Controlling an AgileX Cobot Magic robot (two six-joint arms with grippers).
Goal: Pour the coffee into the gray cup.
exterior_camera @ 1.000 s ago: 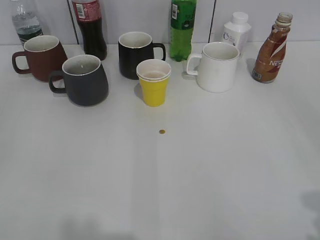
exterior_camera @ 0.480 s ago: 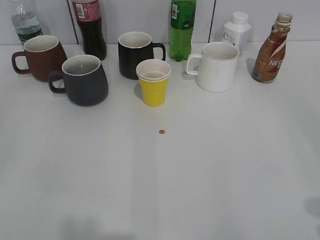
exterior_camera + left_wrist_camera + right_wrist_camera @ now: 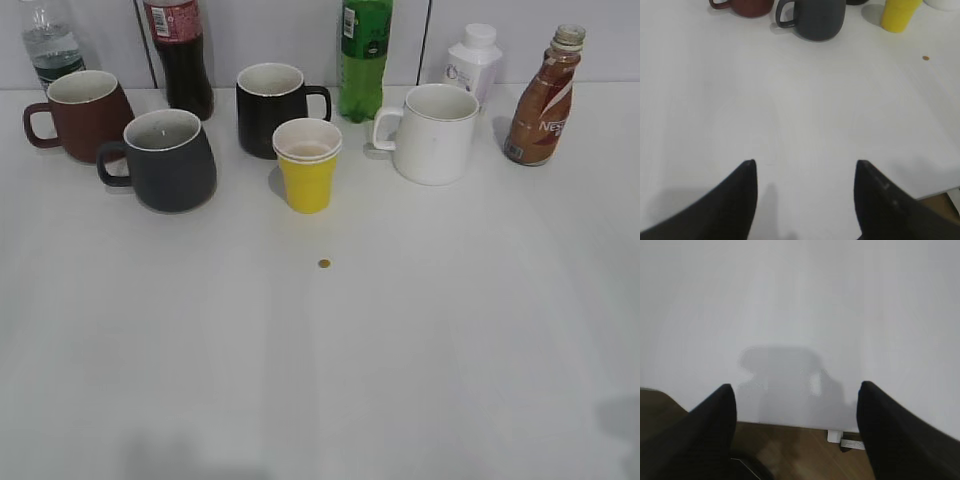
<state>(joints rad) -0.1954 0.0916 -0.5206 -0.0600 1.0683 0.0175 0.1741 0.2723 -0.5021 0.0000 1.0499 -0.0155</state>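
I count four handled mugs on the white table (image 3: 420, 340): the gray cup (image 3: 170, 160), squat, matte slate with a rounded wider base and a pale inside; a reddish-brown mug (image 3: 80, 115) just behind and left of it; a straight black mug (image 3: 270, 108) to its right; and a glossy white mug (image 3: 435, 133) well to its right. One yellow paper cup (image 3: 308, 165) stands between the gray cup and the white mug, and one tiny amber dot (image 3: 324, 264) lies in front of it. Five bottles line the back: the coffee (image 3: 543, 98), curvy brown with white lettering, far right of the gray cup; a small white bottle (image 3: 472, 60); a green bottle (image 3: 365, 58); a dark cola bottle (image 3: 180, 55) just behind the gray cup; a clear bottle (image 3: 50, 40). My left pincer (image 3: 805, 167) hangs over bare table with its black fingers spread, holding nothing, the gray cup well ahead. My right pincer (image 3: 796, 392) is parted wide too, empty, at the table's near edge.
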